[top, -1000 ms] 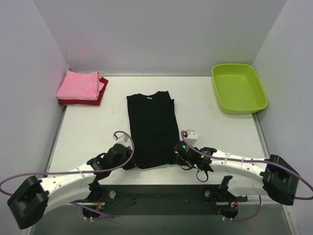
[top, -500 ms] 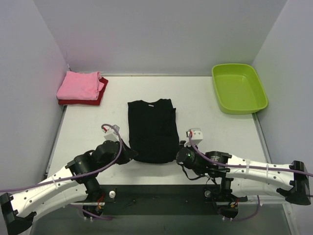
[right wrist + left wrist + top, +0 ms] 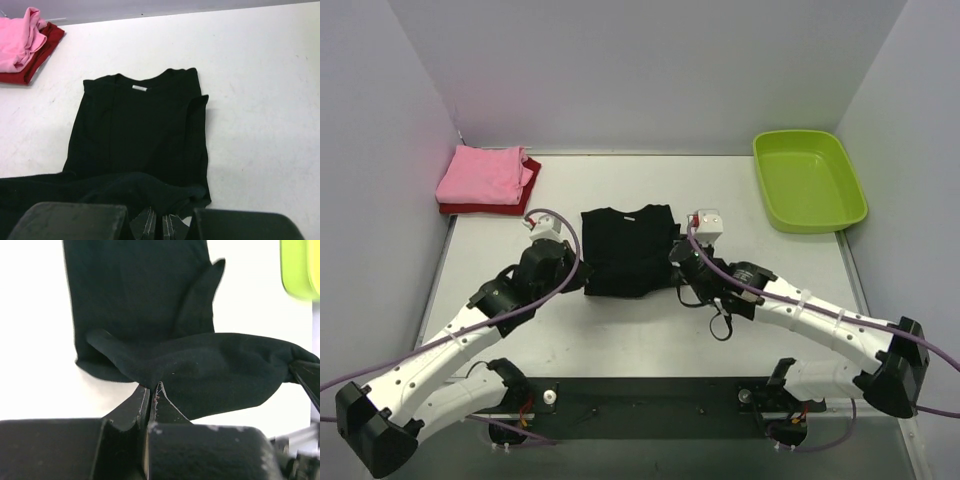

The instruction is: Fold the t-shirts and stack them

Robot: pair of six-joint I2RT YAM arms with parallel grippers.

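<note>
The black t-shirt lies mid-table, collar toward the back wall, its lower part lifted and doubled over toward the collar. My left gripper is shut on the hem's left corner, and my right gripper is shut on its right corner. In the left wrist view the raised hem stretches from my left gripper across to the other one. In the right wrist view the hem bunches at my right gripper over the flat black t-shirt. The pink t-shirt lies folded on the dark red t-shirt at the back left.
A lime-green tub stands at the back right, by the right wall. The folded pair also shows in the right wrist view as a pink t-shirt and dark red t-shirt. Walls close in three sides of the white table.
Both grippers have carried the black shirt's hem from the near edge up and toward the collar, doubling the shirt over. The visible shirt is shorter now.
</note>
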